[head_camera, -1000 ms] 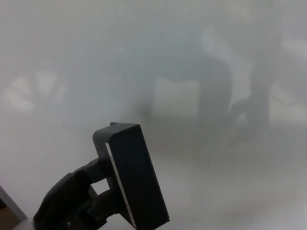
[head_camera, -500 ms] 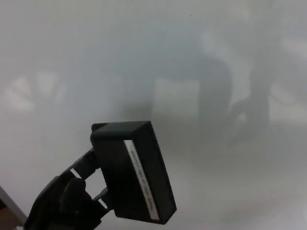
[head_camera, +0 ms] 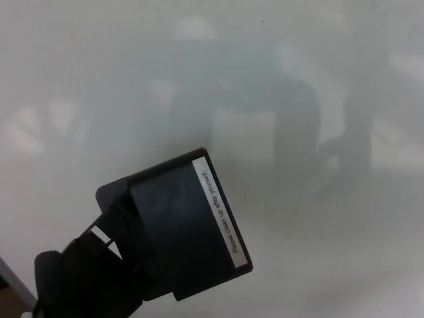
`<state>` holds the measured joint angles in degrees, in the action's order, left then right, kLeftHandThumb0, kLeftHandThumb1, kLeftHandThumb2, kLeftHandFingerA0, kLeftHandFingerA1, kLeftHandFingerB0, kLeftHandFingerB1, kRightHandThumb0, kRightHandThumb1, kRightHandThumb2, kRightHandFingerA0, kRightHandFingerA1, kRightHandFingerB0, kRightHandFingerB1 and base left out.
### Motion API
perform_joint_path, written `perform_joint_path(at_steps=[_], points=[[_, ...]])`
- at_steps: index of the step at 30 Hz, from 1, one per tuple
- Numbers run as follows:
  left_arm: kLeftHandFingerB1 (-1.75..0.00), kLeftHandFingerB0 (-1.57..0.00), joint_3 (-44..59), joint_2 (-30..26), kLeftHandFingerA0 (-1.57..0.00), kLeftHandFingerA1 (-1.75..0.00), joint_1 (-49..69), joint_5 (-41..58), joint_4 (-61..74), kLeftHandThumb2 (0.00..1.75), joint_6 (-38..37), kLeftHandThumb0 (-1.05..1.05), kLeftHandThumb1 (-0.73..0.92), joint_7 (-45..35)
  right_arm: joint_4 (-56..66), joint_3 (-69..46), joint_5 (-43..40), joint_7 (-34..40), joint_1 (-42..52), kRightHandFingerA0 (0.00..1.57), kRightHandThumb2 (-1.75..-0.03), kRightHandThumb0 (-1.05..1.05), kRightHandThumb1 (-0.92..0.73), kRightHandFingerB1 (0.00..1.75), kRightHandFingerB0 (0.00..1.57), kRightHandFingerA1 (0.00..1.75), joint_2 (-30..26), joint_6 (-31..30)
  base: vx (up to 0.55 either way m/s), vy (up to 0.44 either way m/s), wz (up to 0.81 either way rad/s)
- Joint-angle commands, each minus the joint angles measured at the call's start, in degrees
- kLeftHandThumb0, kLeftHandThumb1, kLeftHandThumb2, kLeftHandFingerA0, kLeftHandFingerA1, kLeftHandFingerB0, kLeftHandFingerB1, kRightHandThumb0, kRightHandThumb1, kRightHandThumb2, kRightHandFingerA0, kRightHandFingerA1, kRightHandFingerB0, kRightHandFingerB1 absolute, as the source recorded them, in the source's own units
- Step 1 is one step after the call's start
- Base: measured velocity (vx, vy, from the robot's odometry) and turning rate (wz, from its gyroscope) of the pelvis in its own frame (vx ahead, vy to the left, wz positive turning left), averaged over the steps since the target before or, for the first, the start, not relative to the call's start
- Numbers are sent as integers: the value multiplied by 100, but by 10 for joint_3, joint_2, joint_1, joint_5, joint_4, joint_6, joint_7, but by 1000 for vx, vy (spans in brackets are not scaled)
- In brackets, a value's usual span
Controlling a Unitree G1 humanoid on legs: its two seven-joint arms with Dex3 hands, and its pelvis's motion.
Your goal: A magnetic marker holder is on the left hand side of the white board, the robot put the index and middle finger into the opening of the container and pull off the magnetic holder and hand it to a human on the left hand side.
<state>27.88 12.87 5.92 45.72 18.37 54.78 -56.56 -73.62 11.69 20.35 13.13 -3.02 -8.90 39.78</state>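
Note:
The black magnetic marker holder (head_camera: 182, 228) hangs in front of the whiteboard (head_camera: 278, 79) at the lower left of the head view. A white label strip with small print runs along its right edge. My left hand (head_camera: 86, 278) comes in from the bottom left, with its fingers hooked into the holder's left end. The holder is tilted, its broad dark face turned toward the camera. My right hand does not show.
The glossy whiteboard fills nearly the whole view and carries dim grey reflections of the room. A thin grey board edge (head_camera: 13, 281) crosses the bottom left corner.
The holder has rotated in my left hand: its broad face now points at the camera and the label has swung to the right edge. The holder looks larger and nearer.

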Motion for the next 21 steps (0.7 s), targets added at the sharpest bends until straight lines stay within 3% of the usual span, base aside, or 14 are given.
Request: perform_joint_path(at_steps=[1, 5, 6, 7, 12, 13, 15, 16, 21], points=[[-36, -28, -3, 34, -32, -31, 3, 205, -9, 57, -16, -99, 51, -105, -2, 2, 7, 12, -1, 79, -63, -66, -76, 39, 51, 48, -13, -17, 0, 0, 0], [-36, -26, -7, 30, -31, -31, -6, 211, -14, 58, -26, -100, 51, -109, 0, 4, 8, 15, -5, 78, -63, -64, -76, 39, 51, 48, -13, -20, 0, 0, 0], [-42, -24, -7, 30, -30, -36, -5, 213, -13, 83, -29, -95, 42, -108, 0, 4, 8, 14, -5, 78, -63, -65, -76, 39, 50, 49, -14, -20, 0, 0, 0], [-37, -23, -5, 27, -36, -31, -3, 218, -10, 57, -32, -98, 51, -104, 1, 6, 10, 16, -5, 71, -96, -68, -61, 53, 45, 63, -14, -20, 0, 0, 0], [-37, -21, -3, 19, -34, -31, -6, 234, -9, 58, -36, -97, 51, -96, 2, 8, 13, 20, -9, 72, -96, -68, -61, 53, 45, 63, -15, -20, 0, 0, 0], [-43, -23, 5, 15, -32, -37, -4, 245, -7, 81, -36, -91, 39, -87, 3, 8, 12, 20, -9, 81, -63, -65, -76, 39, 52, 50, -15, -17, 0, 0, 0], [-43, -23, 7, 14, -31, -37, 6, 252, -5, 81, -38, -92, 39, -87, 1, 8, 12, 20, -1, 82, -63, -66, -76, 39, 51, 50, -16, -12, 0, 0, 0], [-37, -28, 7, 11, -34, -31, 14, 258, -4, 57, -36, -93, 47, -90, 0, 10, 13, 21, 5, 82, -63, -65, -76, 39, 51, 49, -16, -10, 0, 0, 0], [-37, -30, 10, -1, -35, -31, 46, 277, 2, 57, -28, -93, 49, -96, -2, 19, 22, 29, 28, 81, -63, -63, -75, 40, 51, 51, -14, 0, 0, 0, 0]])
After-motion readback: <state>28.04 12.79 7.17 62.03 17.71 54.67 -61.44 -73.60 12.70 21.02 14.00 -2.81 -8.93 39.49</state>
